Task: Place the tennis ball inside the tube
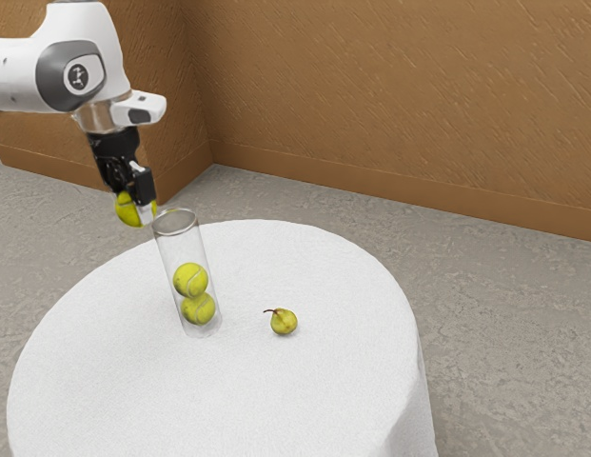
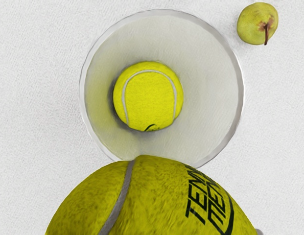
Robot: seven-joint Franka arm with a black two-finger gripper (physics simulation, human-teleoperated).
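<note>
High exterior, close downward wrist, shared tube

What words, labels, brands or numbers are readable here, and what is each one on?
"TEN": on the raised tennis ball, with more letters running on around its curve.
A second line of letters below it, on the same ball: too stylised and cut off to read surely.
A dark mark on the upper ball inside the tube: too little shows to read.
A small emblem on the robot arm's round joint: too small to read.

The white arm points its black tool downward, 2 fingers apart in a grip.
</note>
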